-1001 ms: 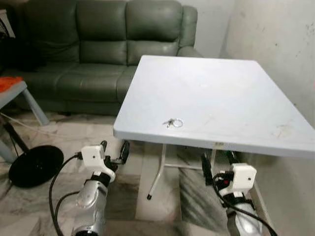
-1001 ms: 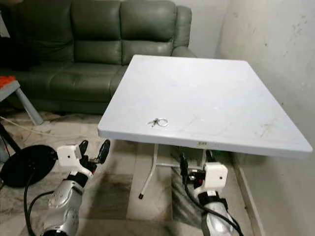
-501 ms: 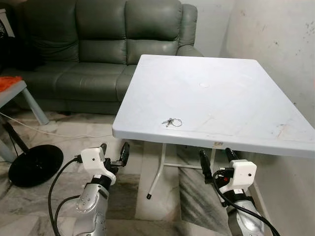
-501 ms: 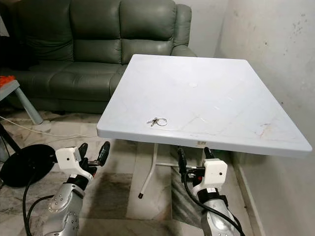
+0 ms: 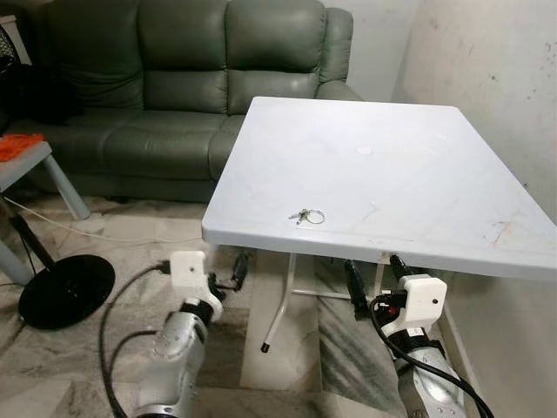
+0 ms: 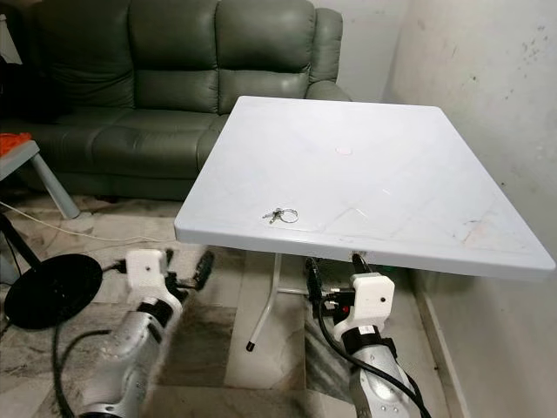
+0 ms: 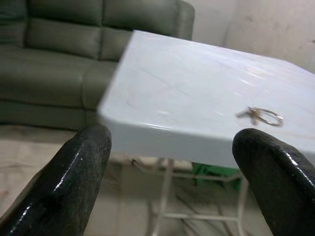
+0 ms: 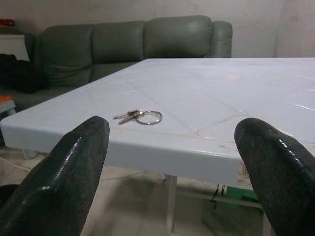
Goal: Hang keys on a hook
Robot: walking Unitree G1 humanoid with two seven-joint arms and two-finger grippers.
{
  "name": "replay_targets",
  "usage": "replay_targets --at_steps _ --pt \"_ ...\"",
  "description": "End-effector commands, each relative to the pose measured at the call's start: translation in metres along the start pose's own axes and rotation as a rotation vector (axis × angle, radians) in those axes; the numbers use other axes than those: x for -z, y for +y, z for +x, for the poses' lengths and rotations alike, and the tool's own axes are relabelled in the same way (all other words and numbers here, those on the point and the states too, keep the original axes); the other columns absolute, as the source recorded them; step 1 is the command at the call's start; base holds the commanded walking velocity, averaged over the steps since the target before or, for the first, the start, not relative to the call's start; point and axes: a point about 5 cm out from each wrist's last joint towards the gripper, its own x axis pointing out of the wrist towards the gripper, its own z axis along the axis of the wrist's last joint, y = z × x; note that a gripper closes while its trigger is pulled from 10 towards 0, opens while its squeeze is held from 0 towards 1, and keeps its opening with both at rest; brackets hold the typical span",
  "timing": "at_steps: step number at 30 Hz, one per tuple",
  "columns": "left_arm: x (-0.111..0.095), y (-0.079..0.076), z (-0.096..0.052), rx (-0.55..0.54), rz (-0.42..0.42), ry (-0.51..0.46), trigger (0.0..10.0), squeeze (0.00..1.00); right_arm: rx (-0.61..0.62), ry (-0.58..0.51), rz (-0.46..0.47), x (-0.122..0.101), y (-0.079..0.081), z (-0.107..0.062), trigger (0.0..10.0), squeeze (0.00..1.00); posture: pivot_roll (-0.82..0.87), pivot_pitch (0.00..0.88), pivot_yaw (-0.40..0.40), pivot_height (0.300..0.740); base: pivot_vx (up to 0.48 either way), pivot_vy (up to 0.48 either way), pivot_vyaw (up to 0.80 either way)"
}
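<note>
Keys (image 5: 307,216): lay near worktop (image 5: 409,165) front edge. Left gripper (image 5: 228,266), right gripper (image 5: 372,273): in front of edge, jaws wide, apparently empty.

A green leather sofa (image 5: 191,78) stands behind a white table (image 5: 418,157) on marble floor (image 5: 78,366).

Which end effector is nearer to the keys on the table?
Right, narrowly. The right end effector sits in front of the table edge, just right of the keys; the left end effector sits to the left, past the table corner.
</note>
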Motion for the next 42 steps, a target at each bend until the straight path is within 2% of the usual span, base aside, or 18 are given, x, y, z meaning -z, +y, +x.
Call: replay_targets --at_steps 1,13,22,42 --pt "-0.004 0.009 -0.001 -0.012 0.0 0.004 10.0 0.0 0.0 -0.031 -0.003 -0.011 -0.001 0.002 10.0 0.0 -0.05 0.0 -0.022 0.74 0.0 0.0 0.0" --pt "-0.014 0.007 -0.005 0.039 -0.019 -0.02 10.0 0.0 -0.007 -0.027 -0.04 -0.02 -0.011 -0.004 10.0 0.0 -0.05 0.0 -0.024 0.74 0.0 0.0 0.0" --pt "-0.018 0.008 -0.012 0.047 -0.047 -0.042 10.0 0.0 -0.014 -0.049 -0.04 -0.029 -0.009 -0.003 10.0 0.0 -0.04 0.004 -0.025 0.74 0.0 0.0 0.0" --pt "-0.018 0.004 -0.017 0.061 -0.089 -0.053 10.0 0.0 -0.044 -0.052 -0.055 -0.036 -0.005 -0.004 10.0 0.0 -0.05 0.015 -0.036 0.74 0.373 0.0 0.0"
